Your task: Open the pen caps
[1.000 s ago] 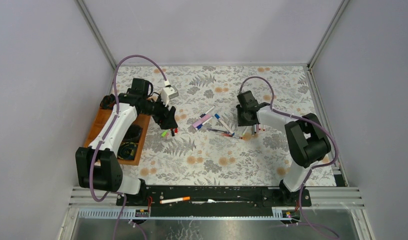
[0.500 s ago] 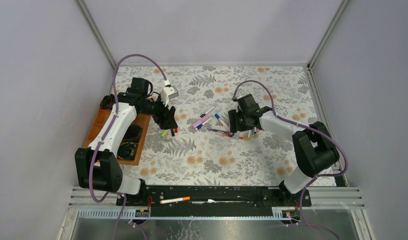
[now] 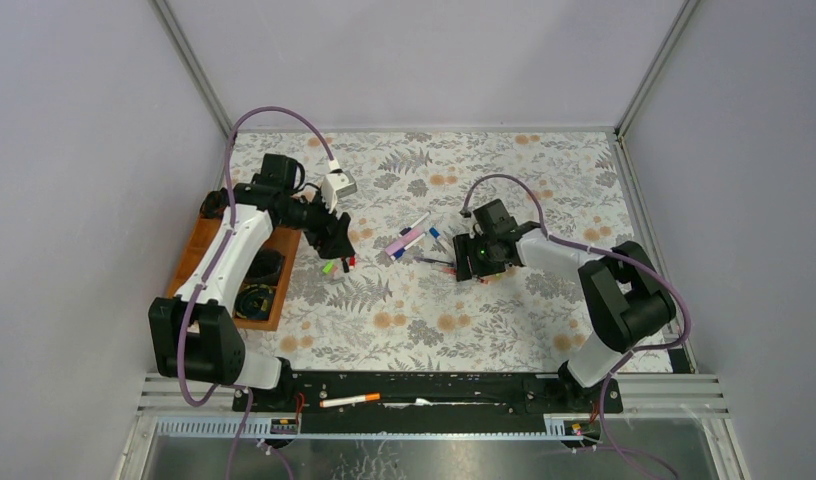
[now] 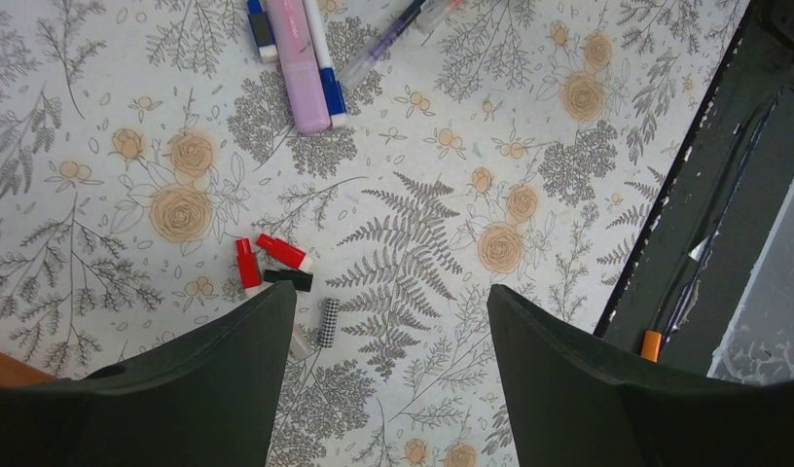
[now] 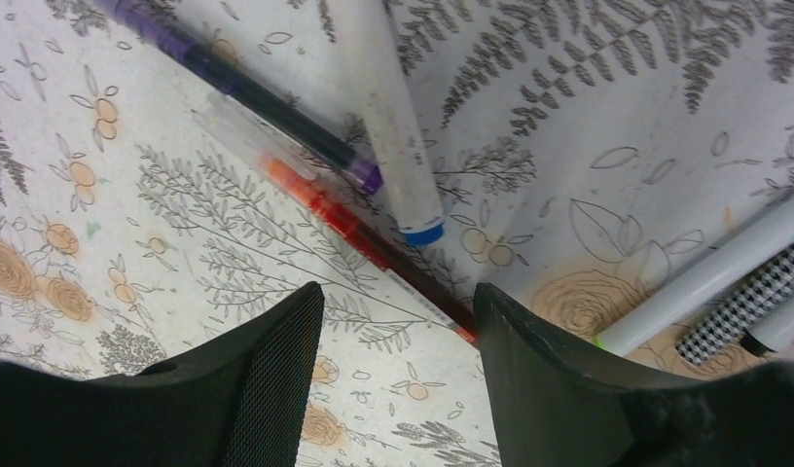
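wooden tray [image 3: 191, 256] on floral tablecloth [image 3: 424, 320]

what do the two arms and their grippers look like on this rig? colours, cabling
Both have white link shells and black joint housings: left arm, right arm. A purple cable loops along each to the wrist. The left gripper and right gripper have matte black, wedge-shaped fingers.

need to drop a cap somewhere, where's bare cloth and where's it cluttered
Free: the near strip of cloth between the pens and the black rail; the far strip by the back wall. Crowded: pens under the right pincer, caps by the left pincer.
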`<state>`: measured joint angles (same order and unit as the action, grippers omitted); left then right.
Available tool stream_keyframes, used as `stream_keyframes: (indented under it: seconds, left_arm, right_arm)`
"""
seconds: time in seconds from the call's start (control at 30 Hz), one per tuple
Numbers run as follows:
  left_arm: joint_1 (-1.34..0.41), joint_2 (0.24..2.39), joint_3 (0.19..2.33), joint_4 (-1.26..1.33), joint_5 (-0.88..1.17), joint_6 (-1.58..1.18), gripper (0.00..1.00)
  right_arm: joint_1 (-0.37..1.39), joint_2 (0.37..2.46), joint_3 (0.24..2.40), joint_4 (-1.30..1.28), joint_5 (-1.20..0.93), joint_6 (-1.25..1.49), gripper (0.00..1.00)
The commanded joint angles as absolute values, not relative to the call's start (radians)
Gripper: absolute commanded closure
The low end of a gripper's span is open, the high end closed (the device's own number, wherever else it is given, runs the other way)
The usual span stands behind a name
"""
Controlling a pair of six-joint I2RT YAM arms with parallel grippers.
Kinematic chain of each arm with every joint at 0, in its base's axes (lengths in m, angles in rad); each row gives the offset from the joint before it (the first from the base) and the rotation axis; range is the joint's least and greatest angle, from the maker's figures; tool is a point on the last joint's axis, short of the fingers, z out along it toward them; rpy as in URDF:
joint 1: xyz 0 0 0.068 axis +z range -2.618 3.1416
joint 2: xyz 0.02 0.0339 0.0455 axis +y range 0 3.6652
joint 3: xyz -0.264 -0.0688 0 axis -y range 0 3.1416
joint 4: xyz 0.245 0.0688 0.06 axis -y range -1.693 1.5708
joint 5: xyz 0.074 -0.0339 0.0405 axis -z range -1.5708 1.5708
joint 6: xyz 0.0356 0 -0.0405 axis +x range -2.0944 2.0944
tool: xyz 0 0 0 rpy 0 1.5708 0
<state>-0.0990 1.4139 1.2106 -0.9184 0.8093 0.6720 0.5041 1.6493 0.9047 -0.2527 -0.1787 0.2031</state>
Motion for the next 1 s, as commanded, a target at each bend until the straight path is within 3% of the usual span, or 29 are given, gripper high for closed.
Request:
stream_keyframes:
  seconds: [0.0, 0.13, 0.6, 0.73, 0.87, 0.97]
  left_arm:
    - [-0.094, 1.387, 1.253, -0.946, 0.840, 0.693, 0.20]
    - [-0.094, 1.383, 1.264, -0.956, 0.841, 0.697, 0.20]
    - [-0.093, 1.387, 1.291, -1.012, 0.883, 0.736, 0.20]
    - [-0.094, 1.387, 1.284, -1.039, 0.906, 0.771, 0.20]
    - [-0.094, 1.387, 1.267, -1.072, 0.934, 0.822, 0.20]
    - [-0.094, 1.387, 1.250, -1.103, 0.962, 0.889, 0.20]
  right_arm:
    - [0.549, 1.671, 0.903, -0.241, -0.197, 0.209, 0.35]
    - [0.607, 1.678, 0.896, -0.237, -0.172, 0.216, 0.38]
    - [0.793, 1.724, 0.892, -0.217, -0.068, 0.213, 0.65]
    - [0.818, 1.740, 0.899, -0.202, -0.090, 0.204, 0.79]
    - [0.822, 1.725, 0.911, -0.206, -0.139, 0.186, 0.99]
    - [0.821, 1.695, 0.936, -0.218, -0.200, 0.169, 1.00]
